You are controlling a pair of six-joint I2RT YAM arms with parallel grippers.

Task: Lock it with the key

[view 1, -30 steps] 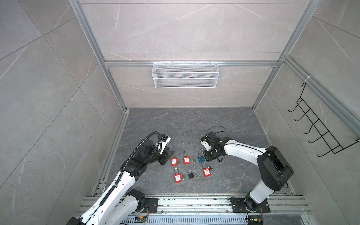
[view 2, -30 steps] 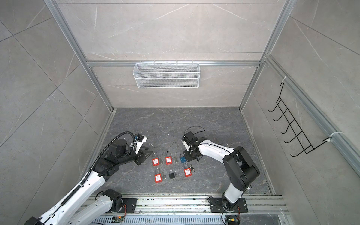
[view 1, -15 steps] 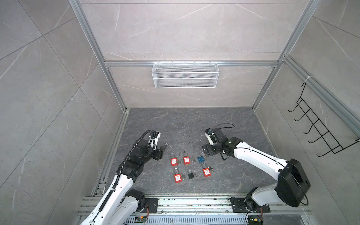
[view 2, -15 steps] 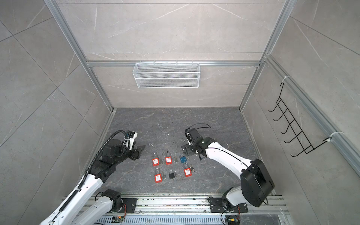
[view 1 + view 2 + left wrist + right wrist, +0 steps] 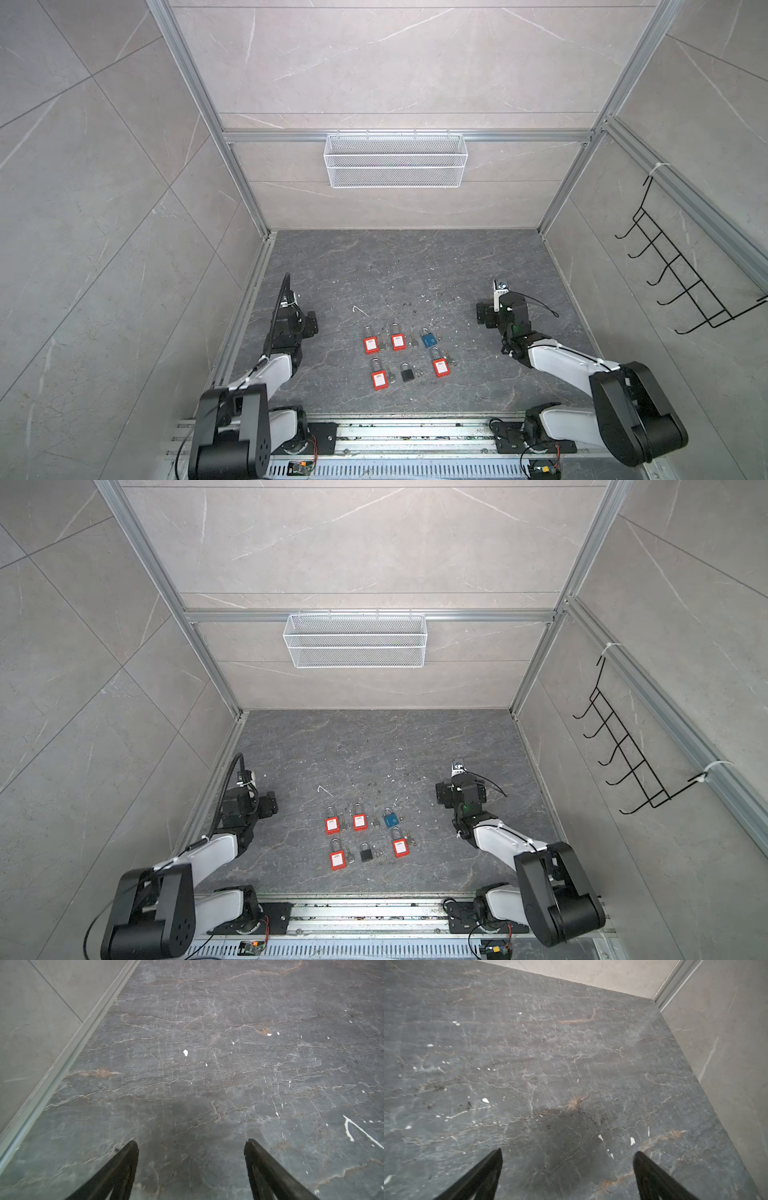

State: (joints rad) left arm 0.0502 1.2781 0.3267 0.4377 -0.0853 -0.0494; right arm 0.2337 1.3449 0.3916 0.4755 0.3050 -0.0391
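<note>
**Padlocks (image 5: 398, 341) lie mid-desk; both pincers spread wide and well clear**

Pale matte tiled walls (image 5: 104, 208) shut in the desk (image 5: 415, 266) on three sides, with aluminium rails (image 5: 249, 299) running along their feet. The near edge is a metal track (image 5: 415, 432) carrying the arm bases. Open desk stretches from the locks to the back wall. A white wire basket (image 5: 395, 166) hangs high on that wall, and a black hook rack (image 5: 685, 282) on the right one.

The left pincer (image 5: 311, 323) sits near the left rail, well apart from the locks and level with their far row. Its wrist view shows black tapering fingers (image 5: 124, 1167) spread wide over bare stone, gripping nothing. The right pincer (image 5: 482, 314) stands well apart from the locks on the other side, slightly farther back. Its fingers (image 5: 483, 1174) are spread just as wide and hold nothing.

The desk is dark grey stone, veined with pale and rust lines and dotted with white flecks.

The locks form two rows of three, shackles towards the back wall. The far row is a red padlock (image 5: 371, 344), a second red one, then a blue padlock (image 5: 428, 340). The near row has a black padlock (image 5: 407, 374) between two more red ones. Their bodies are blocky, the red ones carry white labels, and the shackles are thin steel.

Small metal keys (image 5: 415, 341) lie just beside several bodies. Whether any sits in its lock is too small to tell.
</note>
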